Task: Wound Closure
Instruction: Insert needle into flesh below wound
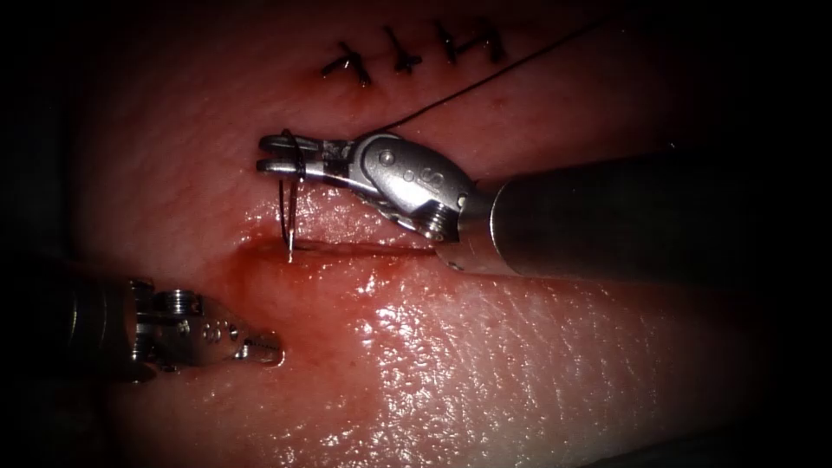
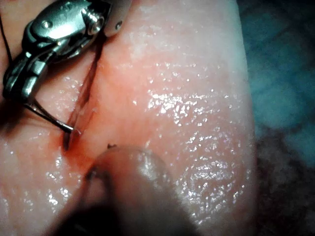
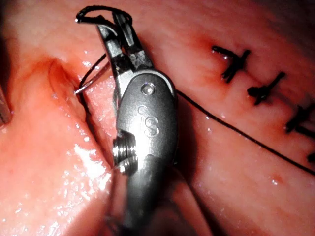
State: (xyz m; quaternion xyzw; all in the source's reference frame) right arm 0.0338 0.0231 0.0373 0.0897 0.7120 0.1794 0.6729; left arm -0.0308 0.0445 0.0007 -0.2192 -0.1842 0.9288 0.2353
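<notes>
Needle (image 1: 289,201) clamped near its back end in right tool (image 1: 276,157), tip touching the left end of the cut (image 1: 347,250) in the tissue (image 1: 520,364). Thread (image 1: 485,78) trailing up-right past 4 finished stitches (image 1: 407,56). Left tool (image 1: 260,349) resting below the cut, pinched together, holding nothing.

The right end effector (image 3: 114,29) bears "iS" (partly legible) on its body.

The endoscope looks down from above and in front; both wrist views sit very close. All 3 share the cut (image 1: 347,250) beside the right tool (image 1: 270,156).
</notes>
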